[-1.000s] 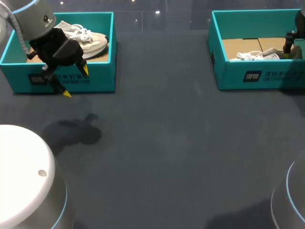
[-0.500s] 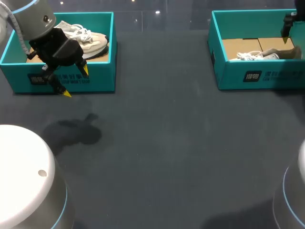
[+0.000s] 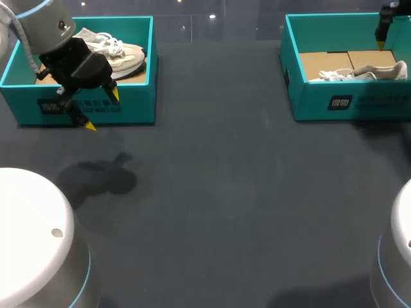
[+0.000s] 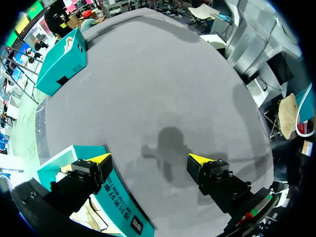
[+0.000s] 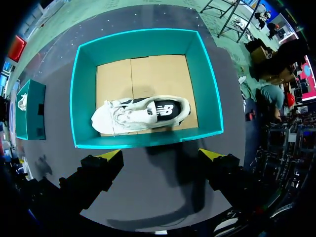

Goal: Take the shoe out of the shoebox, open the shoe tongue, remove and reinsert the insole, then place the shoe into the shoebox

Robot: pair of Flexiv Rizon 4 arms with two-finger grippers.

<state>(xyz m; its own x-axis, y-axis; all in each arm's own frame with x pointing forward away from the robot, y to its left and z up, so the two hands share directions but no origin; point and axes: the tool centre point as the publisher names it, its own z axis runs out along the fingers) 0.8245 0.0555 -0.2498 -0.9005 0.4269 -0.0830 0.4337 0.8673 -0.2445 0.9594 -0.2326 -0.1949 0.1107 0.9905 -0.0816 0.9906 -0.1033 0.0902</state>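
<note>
Shoe lies in right shoebox; right jaws wide, empty, above it. Left jaws wide, empty, over left shoebox front wall.

Head camera is looking down from above and behind on the table, with the left shoebox and right shoebox at its far side. Left wrist camera is peering across the tabletop from close over the left shoebox toward the distant right one. Right wrist camera is staring straight down into the right shoebox, the other well aside.
</note>
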